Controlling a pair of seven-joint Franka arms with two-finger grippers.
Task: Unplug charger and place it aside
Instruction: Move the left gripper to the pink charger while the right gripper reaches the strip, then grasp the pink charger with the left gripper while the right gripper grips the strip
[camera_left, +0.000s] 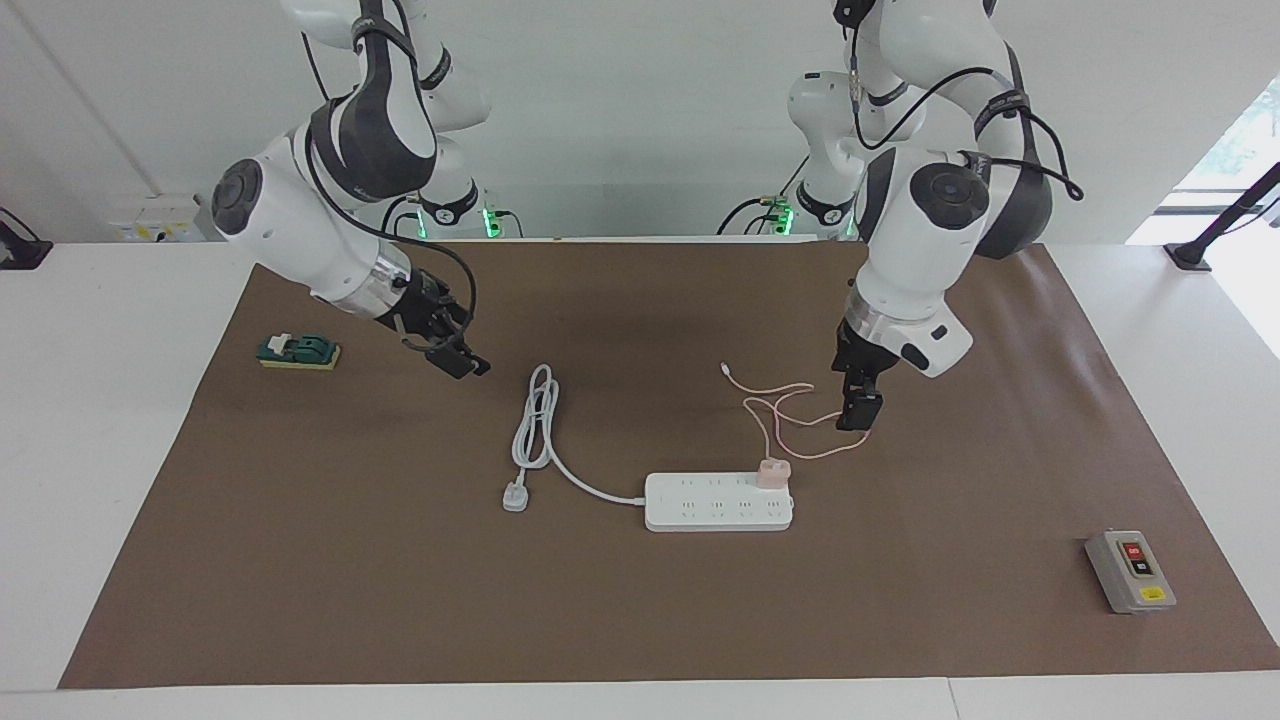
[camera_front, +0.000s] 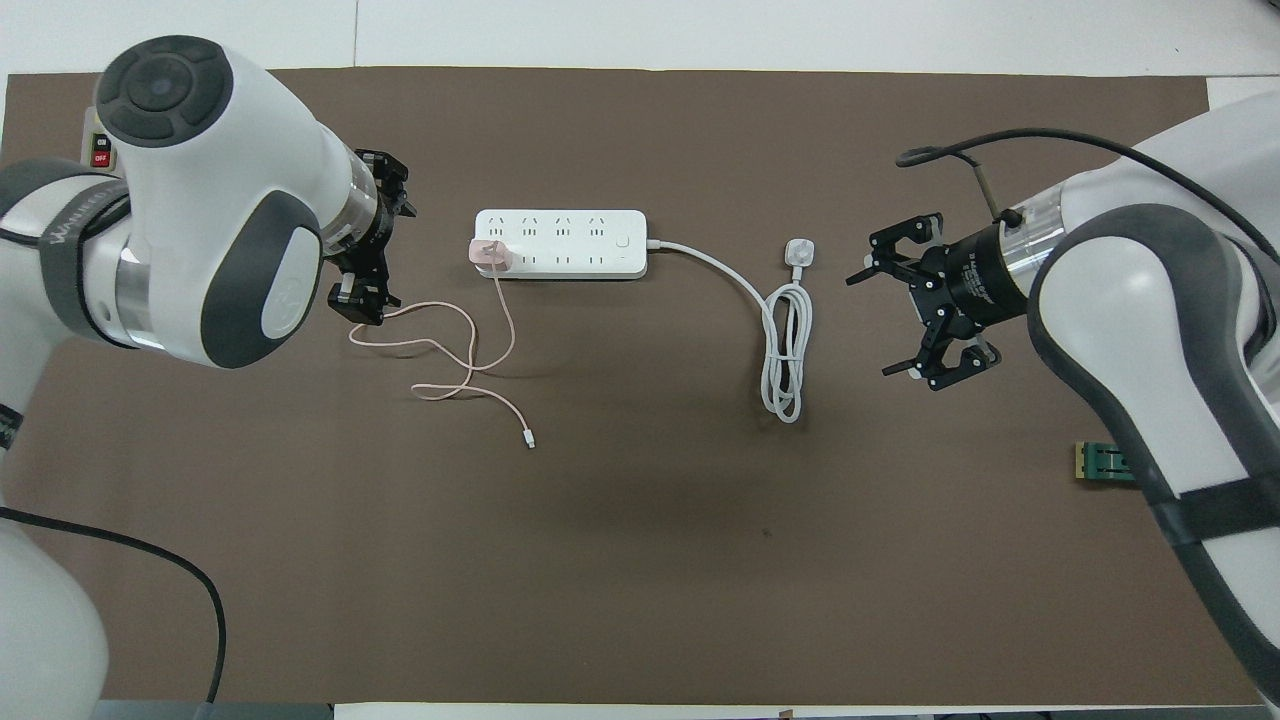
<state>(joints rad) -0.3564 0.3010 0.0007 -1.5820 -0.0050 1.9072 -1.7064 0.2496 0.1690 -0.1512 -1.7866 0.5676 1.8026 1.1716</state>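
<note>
The charger (camera_left: 773, 470), a light, rigid pink cube, sits plugged into the power strip (camera_left: 718, 502) and is best pinched across its flat sides, not its limp cable, by the left gripper (camera_left: 858, 415), fingers released like the right gripper (camera_front: 925, 295)

One camera sits high across the white table (camera_left: 120, 420), facing the two robots and taking in their bases. The other looks steeply down from above the robots' own end. Both stand well back and share the whole brown mat (camera_left: 640, 600) (camera_front: 640, 560), half a turn apart.
</note>
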